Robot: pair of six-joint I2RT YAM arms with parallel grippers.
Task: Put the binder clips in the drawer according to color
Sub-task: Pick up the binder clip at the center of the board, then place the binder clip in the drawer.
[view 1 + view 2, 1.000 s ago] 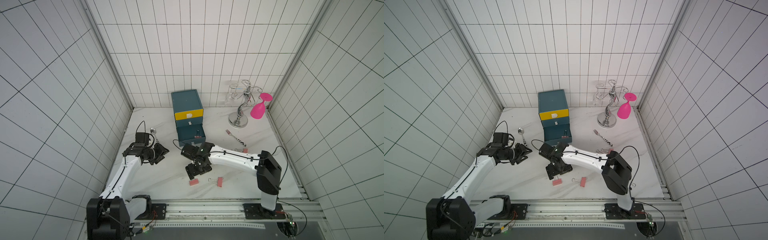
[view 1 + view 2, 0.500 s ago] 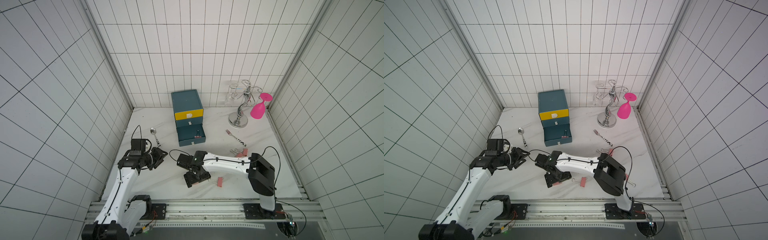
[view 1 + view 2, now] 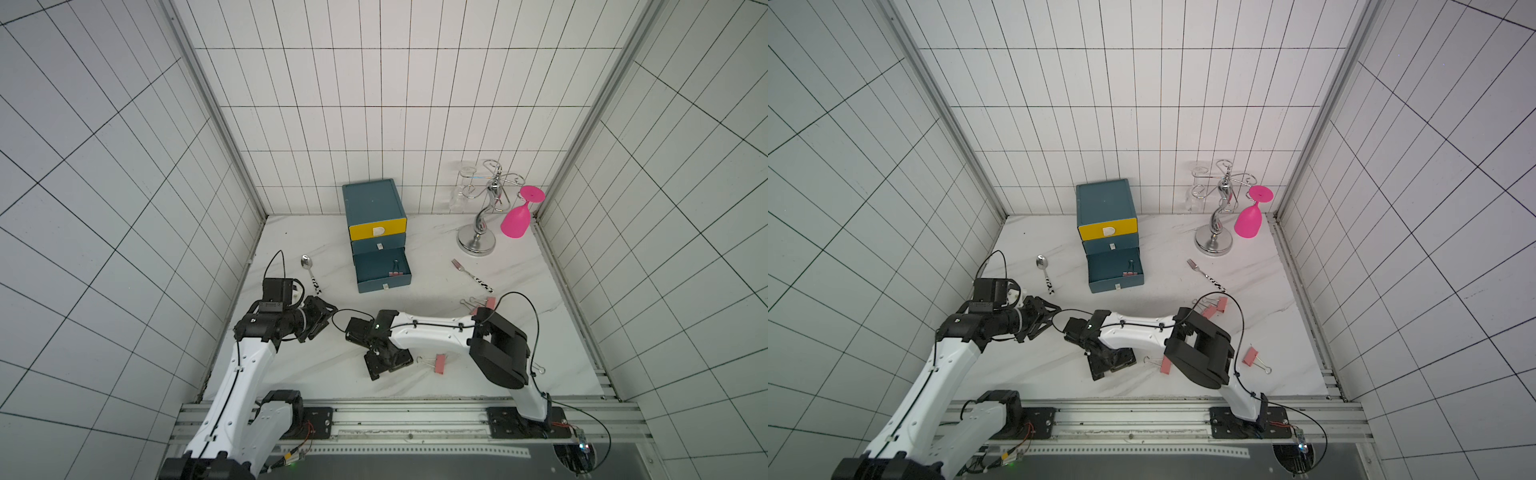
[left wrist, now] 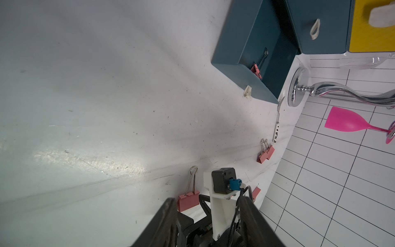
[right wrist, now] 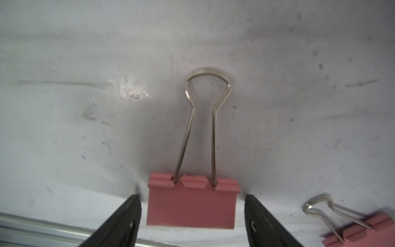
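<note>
white rectangular tiles with thin dark grout covered the back wall (image 3: 374, 83) and the side walls (image 3: 83, 208). bare aluminium corner posts (image 3: 214, 112) ran up where the walls met. the tabletop (image 3: 436, 241) was white marble with faint grey veins, scuffed and speckled close up. the light was soft and even, leaving one dull sheen on the stone. a grooved metal rail (image 3: 415, 415) edged the front.

Right tool (image 3: 1113, 365) low over table (image 3: 1167, 266), jaws perhaps apart; pink clip (image 3: 1165, 365) beside.
</note>
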